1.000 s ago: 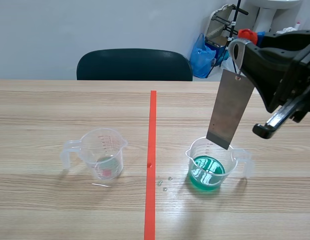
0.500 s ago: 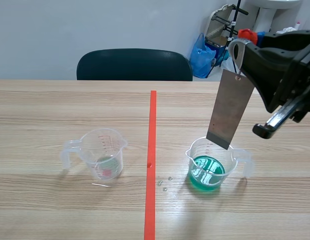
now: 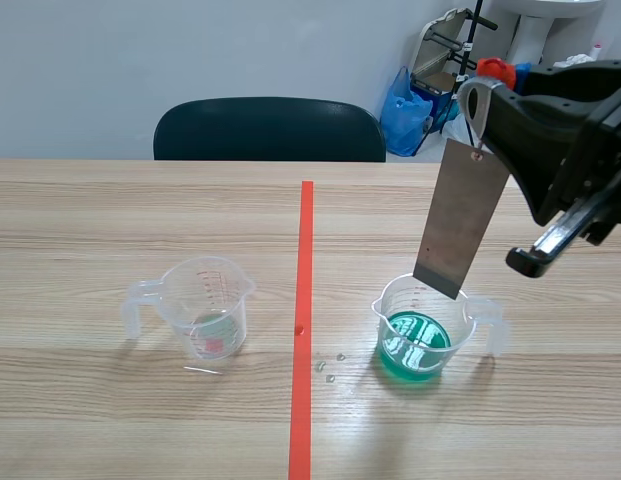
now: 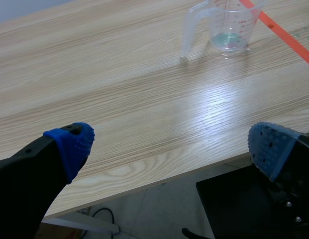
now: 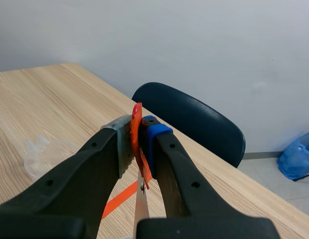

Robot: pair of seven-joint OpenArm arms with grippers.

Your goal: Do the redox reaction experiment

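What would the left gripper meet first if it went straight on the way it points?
The left gripper would probably meet the bare table, short of the clear measuring cup; depth is unclear.

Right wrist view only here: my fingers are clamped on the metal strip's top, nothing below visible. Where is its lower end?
Observer: The metal strip hangs tilted; its lower end is at the rim of the beaker of green liquid, above the liquid.
Operator: Any other vessel out there?
Observer: A second clear beaker, nearly empty, stands across the orange-red line.
Operator: And the left gripper?
Observer: The left gripper is open, over the near edge of the table, holding nothing.
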